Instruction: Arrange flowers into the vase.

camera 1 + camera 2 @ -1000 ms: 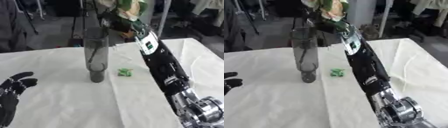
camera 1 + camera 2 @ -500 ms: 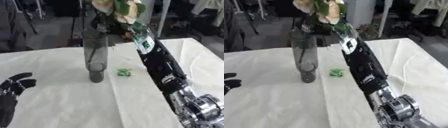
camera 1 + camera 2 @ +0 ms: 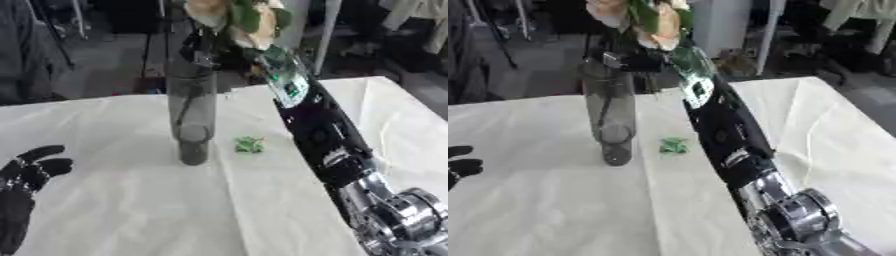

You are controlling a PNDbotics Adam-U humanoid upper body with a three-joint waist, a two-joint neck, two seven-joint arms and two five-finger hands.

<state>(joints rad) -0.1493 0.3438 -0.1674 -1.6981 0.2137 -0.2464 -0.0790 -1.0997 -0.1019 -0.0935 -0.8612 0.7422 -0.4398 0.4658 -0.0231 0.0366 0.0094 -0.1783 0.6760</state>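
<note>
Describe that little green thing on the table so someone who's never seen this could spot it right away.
Start at the tall, dark see-through vase standing on the cream tablecloth. Just to the vase's right, near its base and left of the robot's black right arm, lies a small green scrap. It is the only bright green thing lying on the cloth.

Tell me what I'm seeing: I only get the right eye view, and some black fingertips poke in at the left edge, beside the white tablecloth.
Observer: The left eye view shows the rest of it: that is the robot's black left hand, low in the left corner by the white tablecloth.
Operator: Is it gripping something?
Observer: No. There its fingers are spread open, with nothing in them.
</note>
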